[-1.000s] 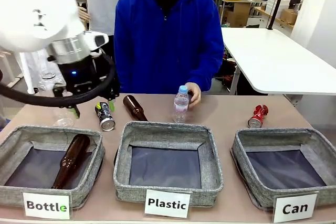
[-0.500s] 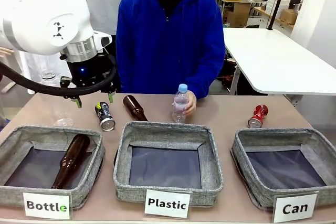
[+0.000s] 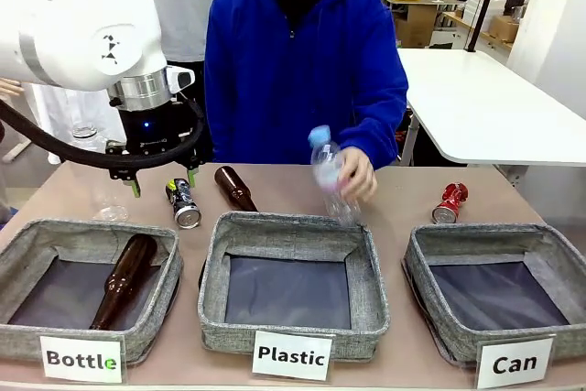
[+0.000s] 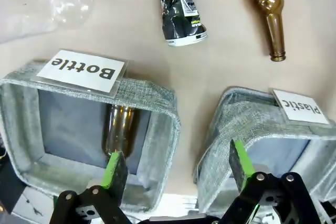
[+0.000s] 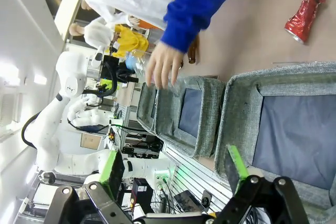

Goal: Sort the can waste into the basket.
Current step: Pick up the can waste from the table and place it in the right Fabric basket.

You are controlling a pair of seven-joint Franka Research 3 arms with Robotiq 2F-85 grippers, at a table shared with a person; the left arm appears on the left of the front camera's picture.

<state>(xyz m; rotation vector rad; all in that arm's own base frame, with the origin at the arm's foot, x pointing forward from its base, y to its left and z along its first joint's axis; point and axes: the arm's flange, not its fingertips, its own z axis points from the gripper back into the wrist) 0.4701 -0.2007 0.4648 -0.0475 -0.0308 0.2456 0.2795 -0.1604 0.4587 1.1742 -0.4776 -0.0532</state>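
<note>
Hovering at 10 o'clock over the worktop [image 3: 403, 199]: left pincer [image 3: 163, 180], released and empty, near the black can [image 3: 184, 203] lying on its side. Resting at 2 o'clock: the crushed red can [image 3: 450, 202], just beyond the "Can" basket [image 3: 476, 237] at 4 o'clock. Both of the 2 cans outside that basket. Right pincer [image 5: 174, 163] released too, empty, off to the near side of the same basket. Lifting a plastic bottle [image 3: 330, 176] near 12 o'clock: a person's hand [image 3: 355, 176].

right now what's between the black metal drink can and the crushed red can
Front view: a brown glass bottle lying flat, then a person's hand holding a clear plastic bottle.
</note>
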